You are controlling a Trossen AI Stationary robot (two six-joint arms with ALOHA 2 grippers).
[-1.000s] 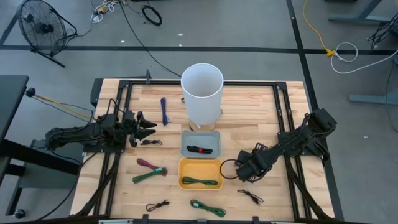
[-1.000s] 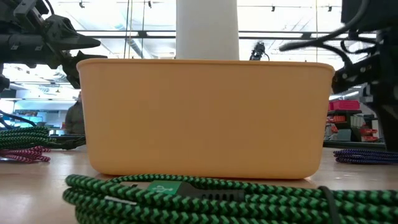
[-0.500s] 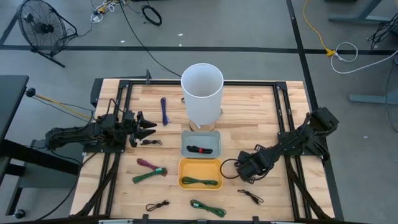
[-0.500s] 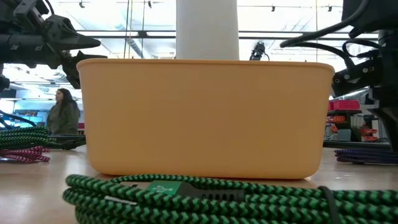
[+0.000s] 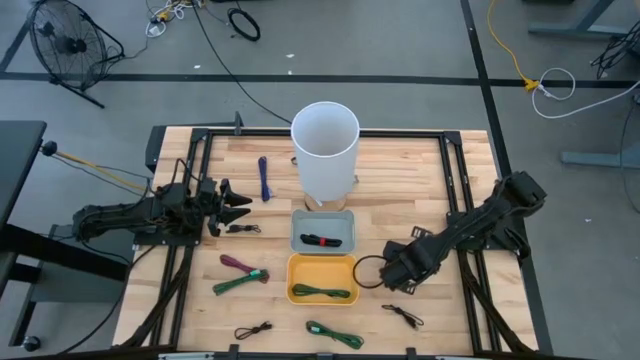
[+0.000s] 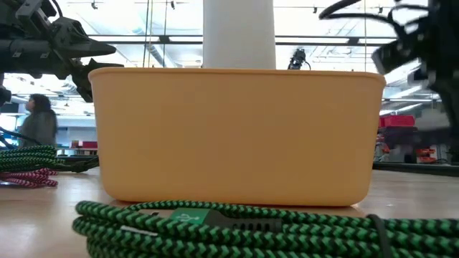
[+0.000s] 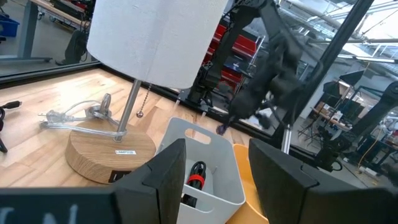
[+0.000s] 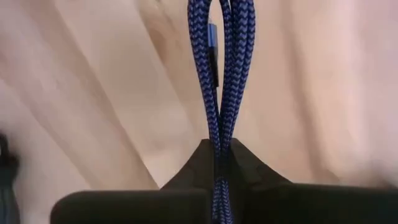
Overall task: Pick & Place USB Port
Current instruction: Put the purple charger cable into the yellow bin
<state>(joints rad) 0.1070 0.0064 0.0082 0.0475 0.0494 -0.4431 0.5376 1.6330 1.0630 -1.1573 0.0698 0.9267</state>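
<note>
While the left pincer (image 5: 240, 207) waits released above the left part of the wooden surface (image 5: 400, 180), near a small black cable (image 5: 243, 229), the right pincer (image 5: 385, 277) is clenched on a blue braided USB cable (image 8: 222, 74) just to the right of the yellow bin (image 5: 322, 279). From the right wrist the cable shows as a folded bundle of strands running straight out from between the closed fingers (image 8: 249, 165), with the surface blurred behind it. A green cable (image 5: 322, 292) lies inside the yellow bin, and a red and black one (image 5: 321, 240) lies in the grey bin (image 5: 322, 230) just behind it (nearer the lamp). The white lampshade (image 5: 325, 145) stands at the middle back, another blue cable (image 5: 264, 178) to its left. Loose on the surface lie a pink and green pair (image 5: 240, 275), a green cable (image 5: 335, 334) at the front edge and three small black ones (image 5: 403, 315).
</note>
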